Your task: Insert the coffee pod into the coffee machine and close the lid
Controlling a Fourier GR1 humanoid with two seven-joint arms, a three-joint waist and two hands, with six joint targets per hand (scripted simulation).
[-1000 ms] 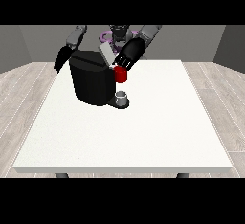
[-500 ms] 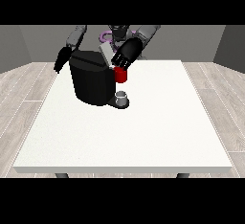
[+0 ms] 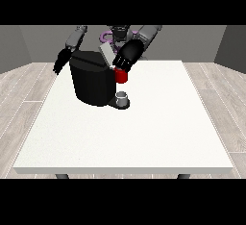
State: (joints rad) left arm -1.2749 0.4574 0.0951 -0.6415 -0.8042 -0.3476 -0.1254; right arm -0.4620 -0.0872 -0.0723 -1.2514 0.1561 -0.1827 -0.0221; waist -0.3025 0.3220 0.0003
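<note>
The black coffee machine [image 3: 93, 82] stands on the white table [image 3: 144, 132] at the back left. Its grey lid [image 3: 106, 54] is tilted up above the machine's top. The hand at the view's right [image 3: 127, 57] hovers right beside the lid, just above a red thing at the machine [image 3: 121, 76]. A small grey thing [image 3: 123, 97] sits on the machine's base below the red thing; I cannot tell it for the pod. The hand at the view's left [image 3: 61, 61] hangs behind the machine's left side with straight fingers, holding nothing.
The robot's body [image 3: 117, 32] stands behind the table's far edge. The white tabletop stretches wide in front of and to the right of the machine.
The hand at the view's right has shifted slightly left and down towards the lid. The hand at the view's left has sunk a little.
</note>
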